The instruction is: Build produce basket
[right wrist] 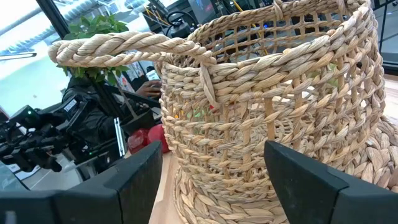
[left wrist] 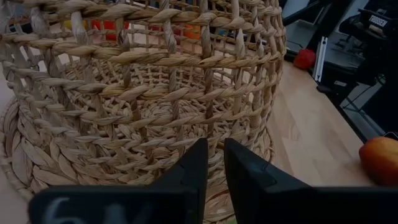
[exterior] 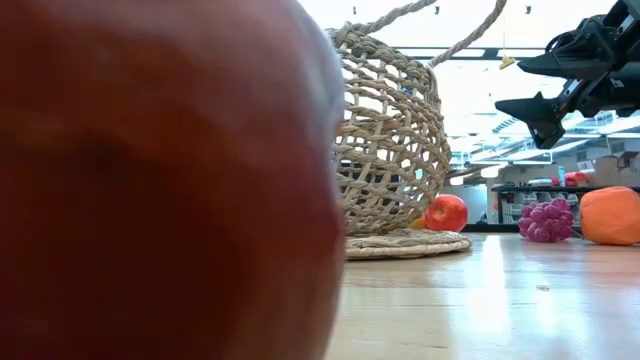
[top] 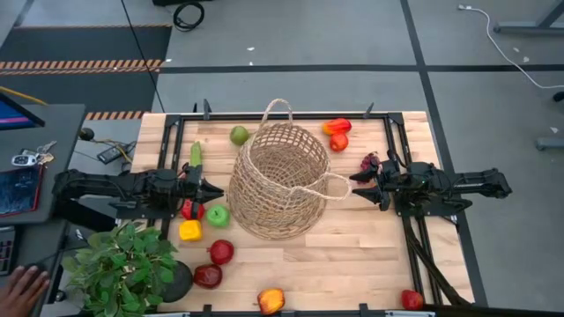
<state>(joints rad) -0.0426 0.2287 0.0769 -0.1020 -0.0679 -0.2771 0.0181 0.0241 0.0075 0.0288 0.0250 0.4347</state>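
Note:
The tan wicker basket (top: 280, 180) stands on its base mid-table, and I see no produce inside it. My left gripper (top: 217, 187) (left wrist: 214, 155) is shut, its tips right at the basket's left wall (left wrist: 155, 124). My right gripper (top: 355, 186) (right wrist: 211, 152) (exterior: 525, 85) is open and raised off the table. Its fingers stand below and to one side of the basket's right loop handle (top: 339, 187) (right wrist: 124, 43) without touching it. Produce lies around the basket: a green apple (top: 218, 215), a red fruit (top: 189, 210), a yellow piece (top: 190, 231) and purple grapes (top: 370, 162) (exterior: 548, 220). My left gripper's shut fingertips (left wrist: 200, 155) point level from the table's left at the basket's wall, well above the base rim. I cannot tell whether they touch the weave.
More produce lies about: a green apple (top: 239, 135), red-orange pieces (top: 337, 128) at the far edge, a green vegetable (top: 196, 154) and red apples (top: 221, 252). A peach (top: 271, 300) at the near edge fills the low view's left. A potted plant (top: 132, 264) stands at the near left corner. A person's hand (top: 22, 286) is off the table.

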